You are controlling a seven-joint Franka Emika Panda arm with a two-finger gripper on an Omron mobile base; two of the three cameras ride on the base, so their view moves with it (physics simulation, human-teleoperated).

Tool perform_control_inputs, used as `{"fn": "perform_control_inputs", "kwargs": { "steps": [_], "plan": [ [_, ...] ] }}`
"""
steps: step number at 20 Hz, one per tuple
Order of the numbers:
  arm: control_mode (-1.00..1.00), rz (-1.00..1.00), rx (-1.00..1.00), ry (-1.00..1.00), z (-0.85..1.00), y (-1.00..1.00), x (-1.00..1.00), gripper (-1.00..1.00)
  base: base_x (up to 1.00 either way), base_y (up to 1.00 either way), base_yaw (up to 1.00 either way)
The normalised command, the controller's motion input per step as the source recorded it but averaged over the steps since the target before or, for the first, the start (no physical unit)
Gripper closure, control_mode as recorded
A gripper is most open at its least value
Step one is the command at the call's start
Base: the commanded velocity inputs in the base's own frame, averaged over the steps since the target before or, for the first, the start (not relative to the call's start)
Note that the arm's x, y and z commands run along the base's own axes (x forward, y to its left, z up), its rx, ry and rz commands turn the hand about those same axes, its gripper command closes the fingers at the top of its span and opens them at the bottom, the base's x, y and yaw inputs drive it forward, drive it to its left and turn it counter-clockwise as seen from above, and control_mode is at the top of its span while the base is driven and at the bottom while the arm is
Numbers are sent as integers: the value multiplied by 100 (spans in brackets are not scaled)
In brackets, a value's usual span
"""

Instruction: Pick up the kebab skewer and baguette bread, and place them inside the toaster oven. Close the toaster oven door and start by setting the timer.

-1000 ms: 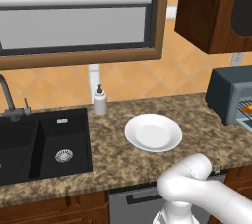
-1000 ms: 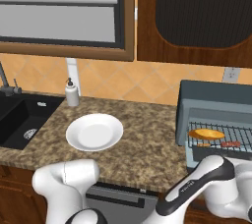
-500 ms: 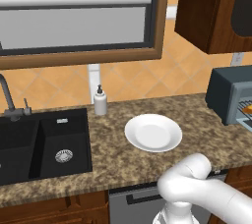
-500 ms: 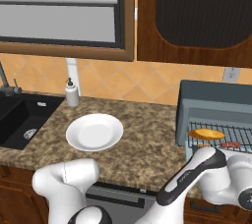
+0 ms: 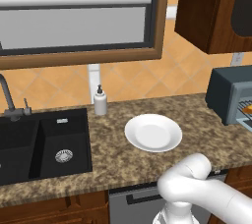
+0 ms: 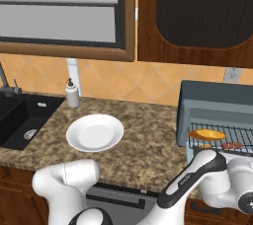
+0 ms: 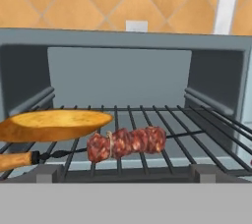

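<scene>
Chunky skewer (image 7: 125, 143), smooth loaf (image 7: 54, 124), wire rack (image 7: 162, 120)

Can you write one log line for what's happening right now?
baguette bread: on rack | kebab skewer: on rack | toaster oven: open | plate: bare

White arm (image 6: 197, 179) bent low to the right, gripper fully open

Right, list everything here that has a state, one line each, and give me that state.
toaster oven: open at the front, rack loaded.
baguette bread: lying on the wire rack inside the oven.
kebab skewer: lying on the rack beside the bread, meat near the middle.
plate: bare, on the counter.
soap dispenser: upright by the sink.
sink: dry, nothing in it.
gripper: open.
</scene>
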Motion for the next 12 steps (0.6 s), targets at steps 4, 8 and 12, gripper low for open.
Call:
{"fn": "perform_control_inputs", "kwargs": {
  "steps": [4, 8, 12],
  "plan": [
    [-100, 0, 0, 0, -2, 0, 0, -100, 0, 0, 0],
    [-100, 0, 0, 0, 0, 0, 0, -100, 0, 0, 0],
    [-100, 0, 0, 0, 0, 0, 0, -100, 0, 0, 0]
  ]
}}
